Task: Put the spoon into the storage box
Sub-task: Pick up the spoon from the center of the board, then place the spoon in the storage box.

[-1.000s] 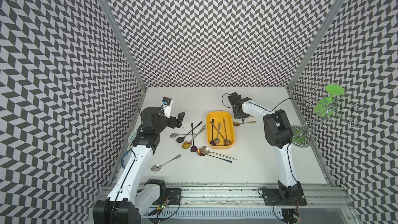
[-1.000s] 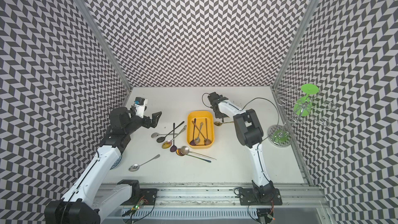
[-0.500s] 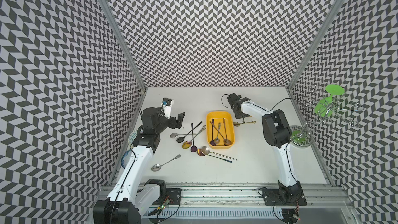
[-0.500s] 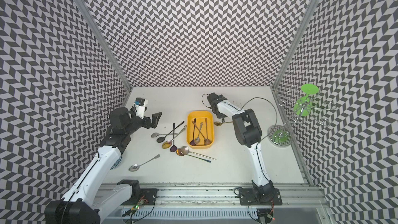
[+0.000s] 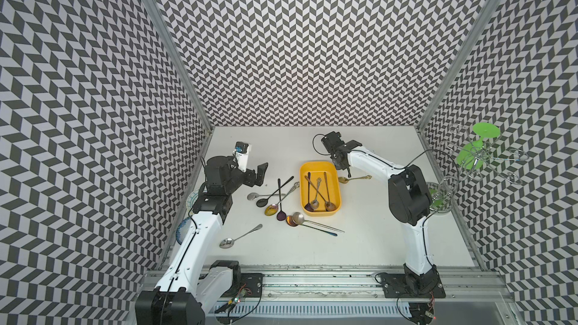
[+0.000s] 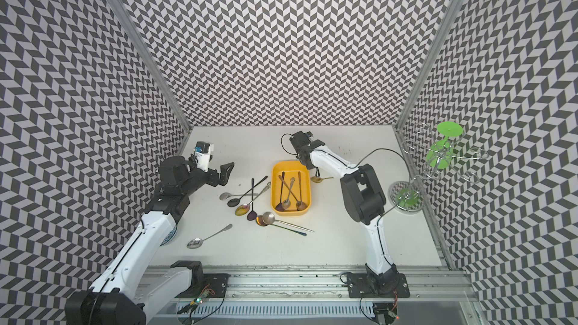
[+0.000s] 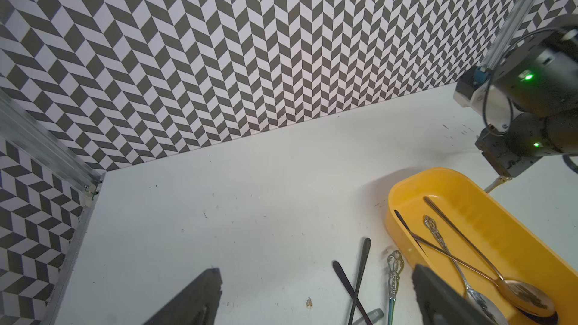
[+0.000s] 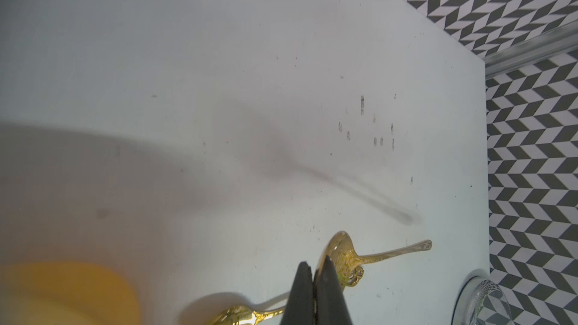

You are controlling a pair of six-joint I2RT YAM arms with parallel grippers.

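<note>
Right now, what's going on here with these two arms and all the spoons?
The job is filling the yellow tray, which already holds four spoons. The right claw is closed on a gold spoon, lifted above the table. The left claw hangs open above the table, holding nothing. Several loose spoons lie on the tray's other side.
</note>
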